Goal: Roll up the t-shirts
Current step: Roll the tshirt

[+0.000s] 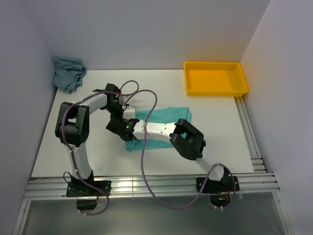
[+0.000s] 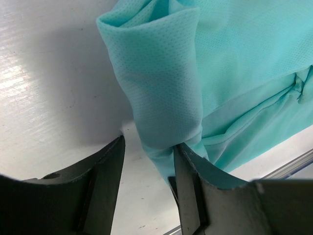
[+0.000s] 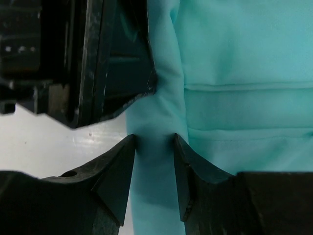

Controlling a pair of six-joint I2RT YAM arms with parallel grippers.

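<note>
Mint-green t-shirt [image 1: 166, 116] lies spread mid-counter [image 1: 220, 142], with only its left end curled into a short, loose roll, so most of the rolling is left to do. Left tool [image 2: 146, 147] is spread, the roll's end against one finger. Right tool [image 3: 152, 144] straddles a ridge of cloth; whether it pinches cannot be told. Blue-grey teal t-shirt [image 1: 68, 72] sits crumpled in the far left corner, unrolled. A yellow tray [image 1: 215, 92] stands far right. Both tools crowd the same end.

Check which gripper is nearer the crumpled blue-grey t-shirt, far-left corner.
Left. The left gripper is at the mint-green t-shirt's left edge, on the side toward the blue-grey t-shirt. The right gripper is on that same edge, closer to the robot, farther off.
</note>
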